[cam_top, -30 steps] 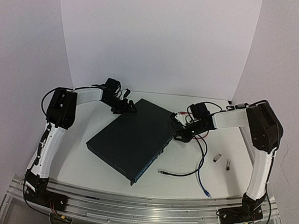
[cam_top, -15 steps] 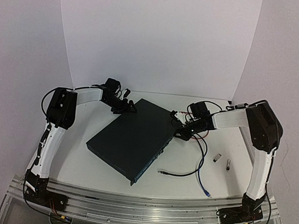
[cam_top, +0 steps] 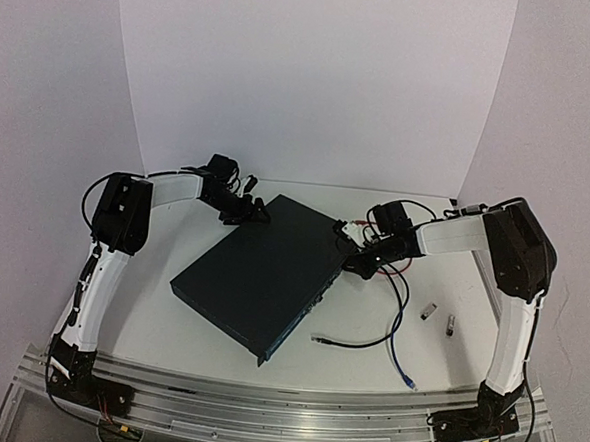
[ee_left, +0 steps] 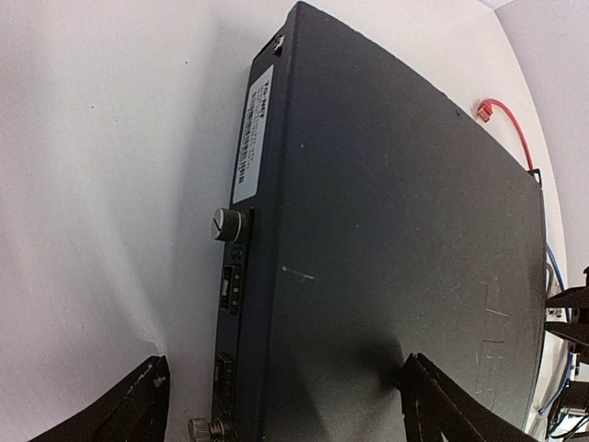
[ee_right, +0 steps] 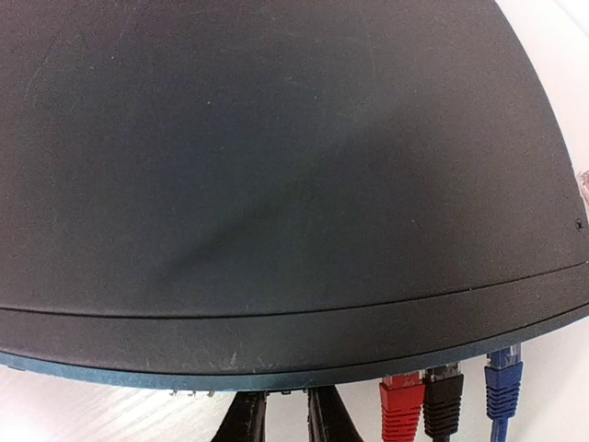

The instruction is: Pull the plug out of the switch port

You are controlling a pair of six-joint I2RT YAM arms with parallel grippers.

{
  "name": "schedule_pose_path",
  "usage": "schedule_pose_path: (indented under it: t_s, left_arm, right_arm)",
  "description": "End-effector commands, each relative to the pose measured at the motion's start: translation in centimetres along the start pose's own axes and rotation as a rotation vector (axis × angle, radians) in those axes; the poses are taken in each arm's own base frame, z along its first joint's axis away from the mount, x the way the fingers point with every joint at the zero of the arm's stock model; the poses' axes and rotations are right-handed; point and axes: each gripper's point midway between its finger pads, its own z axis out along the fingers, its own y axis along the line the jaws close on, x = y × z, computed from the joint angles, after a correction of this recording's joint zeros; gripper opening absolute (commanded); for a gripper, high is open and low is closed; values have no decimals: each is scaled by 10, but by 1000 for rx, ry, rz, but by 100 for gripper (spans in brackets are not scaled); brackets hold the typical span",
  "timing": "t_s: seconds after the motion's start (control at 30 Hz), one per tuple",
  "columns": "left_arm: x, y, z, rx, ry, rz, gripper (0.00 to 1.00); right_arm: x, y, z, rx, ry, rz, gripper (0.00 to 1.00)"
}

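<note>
A switch [cam_top: 257,274] lies diagonally at mid-table [cam_top: 168,333], its near corner close to the front edge and its far corner pointing at the white backdrop [cam_top: 313,82]. Bare tabletop opens to its left and front. To its right, the space is taken up by a loose black cable [cam_top: 353,342], a blue cable [cam_top: 397,353] and two small parts [cam_top: 429,311].

The left gripper [cam_top: 250,213] sits at the far corner, jaws spread wide across the rear edge: one finger [ee_left: 129,410] over the table, the other above the lid, clamping nothing.

The right gripper [cam_top: 355,265] meets the port face, its jaws drawn nearly together; whether they pinch anything cannot be told. Just beside them, red [ee_right: 400,407], black [ee_right: 442,405] and blue [ee_right: 503,382] plugs sit in the ports.

The switch is a flat, dark navy-black box with a matte, lightly scratched lid. Its rear face carries a white label [ee_left: 253,133] and a knurled screw [ee_left: 225,224].
</note>
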Motion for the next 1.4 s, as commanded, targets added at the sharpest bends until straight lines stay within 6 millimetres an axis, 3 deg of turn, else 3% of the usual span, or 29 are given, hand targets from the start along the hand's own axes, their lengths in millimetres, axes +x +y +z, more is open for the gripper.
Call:
schedule_pose_path:
  t_s: [0.0, 0.17, 0.47, 0.77, 0.97, 1.2, 1.3, 1.37]
  left_arm:
    - [53, 27, 27, -78, 139, -52, 85]
    - [55, 30, 27, -96, 140, -65, 86]
    - [65, 43, 33, -146, 156, -144, 84]
    - [70, 53, 33, -196, 170, -216, 83]
    - [74, 57, 34, -216, 179, -236, 83]
    - [81, 61, 34, -226, 197, -259, 82]
    - [86, 63, 36, -227, 212, -259, 82]
    - [88, 62, 37, -218, 219, -258, 82]
  right_arm:
    - [-26, -8, -1, 42, -91, -60, 10]
    - [-20, -7, 0, 48, -83, -88, 1]
    - [8, -1, 5, 64, -71, -94, 0]
    - [10, -4, -13, 120, -77, -16, 0]
    - [18, 12, -27, 72, -89, 14, 0]
    - [34, -7, -35, 206, -51, 226, 0]
    - [46, 0, -23, 175, -48, 328, 0]
    - [48, 5, -21, 185, -65, 306, 0]
